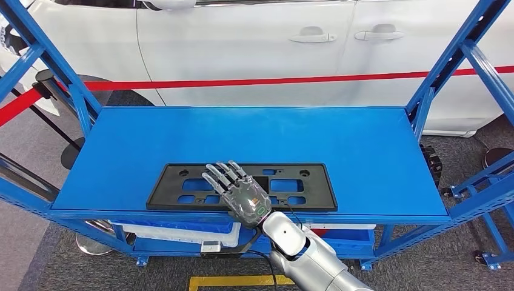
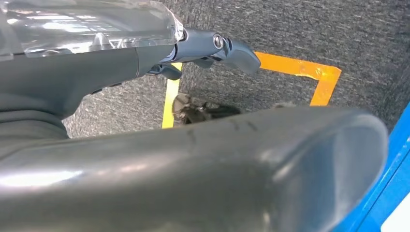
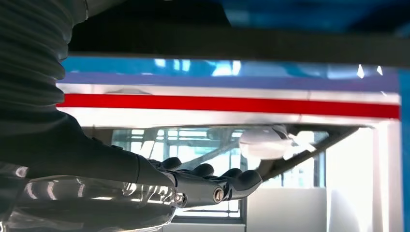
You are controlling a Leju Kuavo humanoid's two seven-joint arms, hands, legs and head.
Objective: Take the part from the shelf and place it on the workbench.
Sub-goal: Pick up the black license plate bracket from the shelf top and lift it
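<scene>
The part, a flat black plate frame [image 1: 315, 188] with several cut-outs, lies along the front edge of the blue shelf top [image 1: 254, 133]. My right hand [image 1: 239, 191] reaches in from below, over the middle of the frame. Its fingers are stretched forward and hold nothing. In the right wrist view the right hand [image 3: 183, 186] has its dark fingers extended side by side, with a gap between them and the surface. My left hand [image 2: 203, 154] hangs by the floor, its fingers straight and holding nothing.
Slanted blue uprights [image 1: 448, 66] flank the shelf top on both sides. Behind it stand a white car [image 1: 273, 48] and a red barrier strip [image 1: 273, 80]. A white-and-blue bin [image 1: 182, 230] sits on the lower level. Yellow tape [image 1: 236, 280] marks the grey floor.
</scene>
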